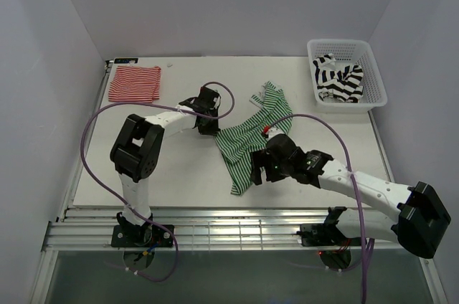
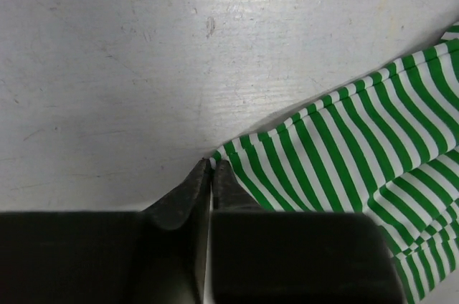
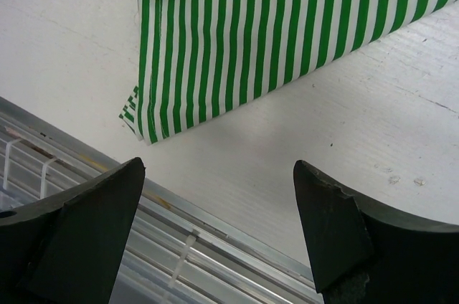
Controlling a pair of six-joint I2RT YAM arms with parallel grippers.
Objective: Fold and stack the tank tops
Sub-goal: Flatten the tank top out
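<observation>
The green-and-white tank top [image 1: 247, 139] lies spread and rumpled mid-table. My left gripper [image 1: 213, 130] sits at its left corner; in the left wrist view the jaws [image 2: 211, 165] are closed together, with the corner of the green-and-white cloth [image 2: 344, 146] pinched between the tips. My right gripper [image 1: 254, 173] hovers open over the top's near end; its fingers [image 3: 219, 168] stand wide apart just short of the cloth's hem [image 3: 251, 39]. The red-and-white tank top [image 1: 134, 83] lies folded at the far left. The black-and-white tank top [image 1: 338, 80] is bunched in the basket.
A white lattice basket [image 1: 373, 67] stands at the far right corner. Metal rails [image 3: 215, 239] run along the table's near edge, nearer me than my right gripper. Purple cables loop above both arms.
</observation>
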